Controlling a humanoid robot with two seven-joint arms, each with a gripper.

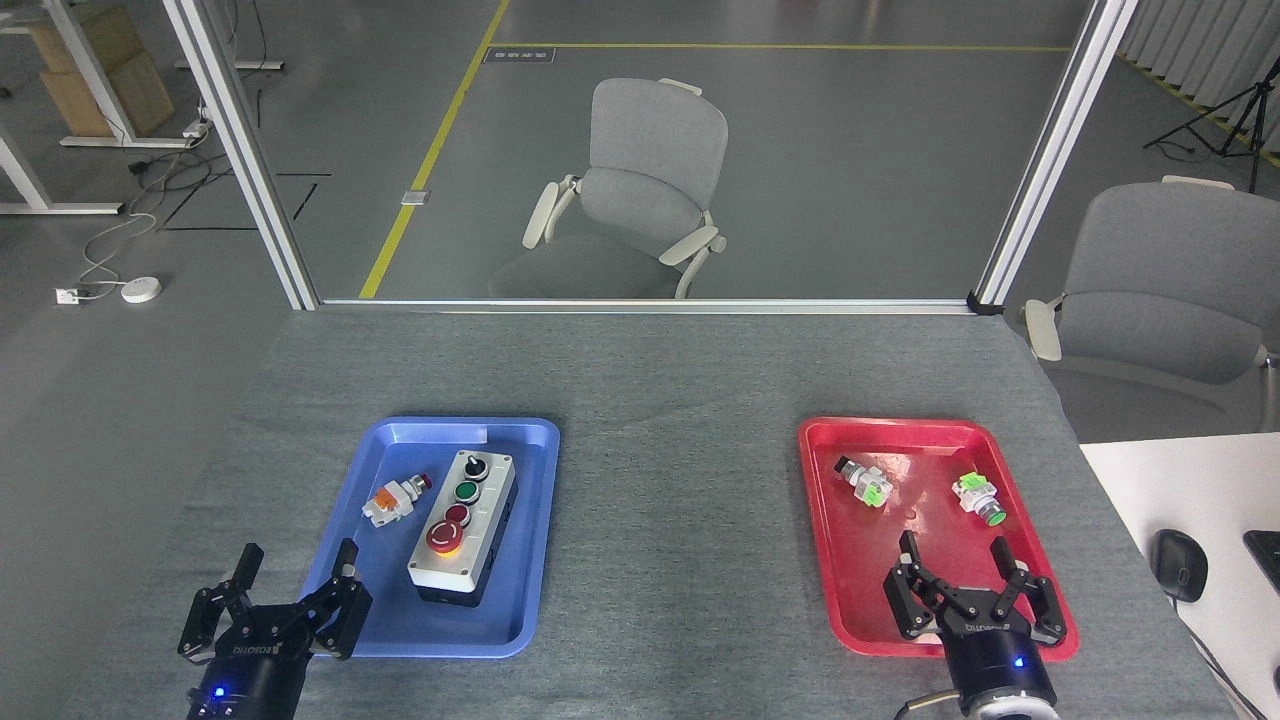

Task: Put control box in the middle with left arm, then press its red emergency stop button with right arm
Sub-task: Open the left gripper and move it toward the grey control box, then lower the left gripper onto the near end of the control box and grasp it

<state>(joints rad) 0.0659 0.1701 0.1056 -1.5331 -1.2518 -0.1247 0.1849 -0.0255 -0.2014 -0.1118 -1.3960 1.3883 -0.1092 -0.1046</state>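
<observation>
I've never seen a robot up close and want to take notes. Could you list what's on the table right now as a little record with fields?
table: grey felt-like top
blue tray: on the left, holds the control box and a loose switch
control box: lies in the blue tray, buttons facing up
red emergency stop button: on the box, nearest the robot
loose switch: white-orange, left of the box
red tray: on the right, holds two green-tipped switches
left gripper: open, touching nothing
right gripper: open, over the red tray
middle: no control box there yet

Control box lies in left tray, loose switch seemingly just left.
</observation>
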